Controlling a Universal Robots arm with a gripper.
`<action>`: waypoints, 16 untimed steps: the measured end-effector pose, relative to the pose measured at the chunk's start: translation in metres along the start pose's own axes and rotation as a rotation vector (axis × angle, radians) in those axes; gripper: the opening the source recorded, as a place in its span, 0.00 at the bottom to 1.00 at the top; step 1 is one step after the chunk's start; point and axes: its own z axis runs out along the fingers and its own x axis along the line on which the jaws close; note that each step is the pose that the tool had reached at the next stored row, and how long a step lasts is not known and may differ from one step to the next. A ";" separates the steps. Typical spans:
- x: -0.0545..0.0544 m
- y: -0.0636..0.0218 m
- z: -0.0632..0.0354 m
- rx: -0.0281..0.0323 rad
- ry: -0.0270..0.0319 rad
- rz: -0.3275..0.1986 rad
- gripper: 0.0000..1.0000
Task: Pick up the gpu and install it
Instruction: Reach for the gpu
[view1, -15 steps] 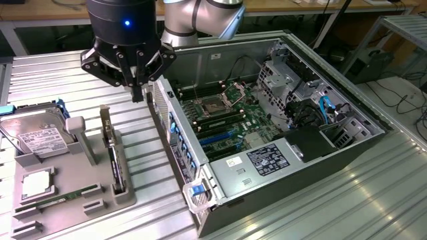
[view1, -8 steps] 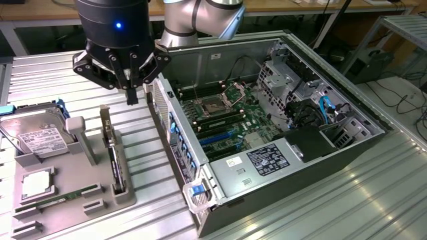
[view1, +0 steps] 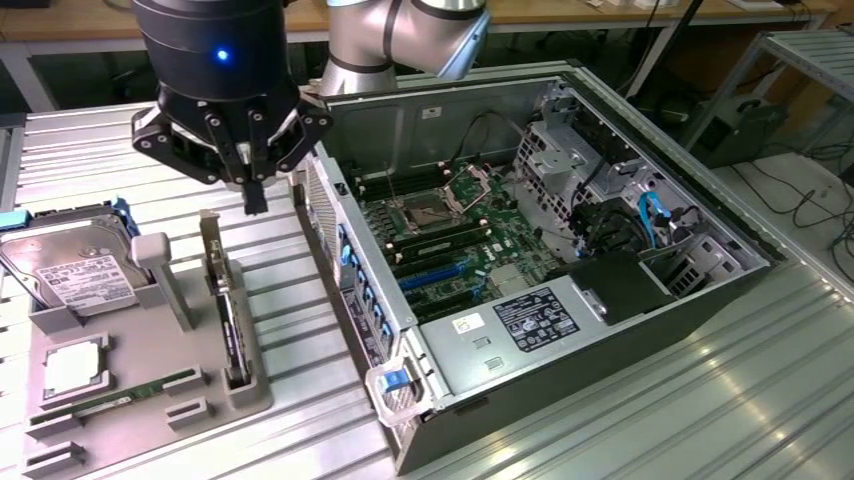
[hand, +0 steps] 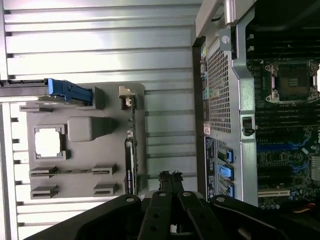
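Note:
The gpu (view1: 230, 320) stands on its long edge in a slot of the grey holder tray (view1: 147, 400), its silver end bracket (view1: 210, 240) toward the back. In the wrist view the gpu (hand: 131, 155) is a thin dark strip at the tray's edge (hand: 85, 100). My gripper (view1: 254, 203) hangs above the table, just past the bracket end and between the tray and the computer case (view1: 400, 400). Its fingers (hand: 165, 180) are pressed together with nothing between them. The motherboard (view1: 441, 235) lies exposed inside the open case.
The tray also holds a silver hard drive (view1: 74, 265) with a blue bracket (hand: 70, 91), a square processor chip (view1: 74, 362) and a green memory stick (view1: 120, 397). The case's rear wall (hand: 220, 90) stands close to the gripper. The ribbed metal table (view1: 747, 400) stretches around it.

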 end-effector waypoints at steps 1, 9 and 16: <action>0.001 -0.0005 0.0000 -0.0001 0.0000 0.000 0.11; 0.013 -0.0048 -0.0006 -0.0001 0.0003 -0.005 0.11; 0.023 -0.0071 -0.0009 -0.0002 0.0004 -0.009 0.11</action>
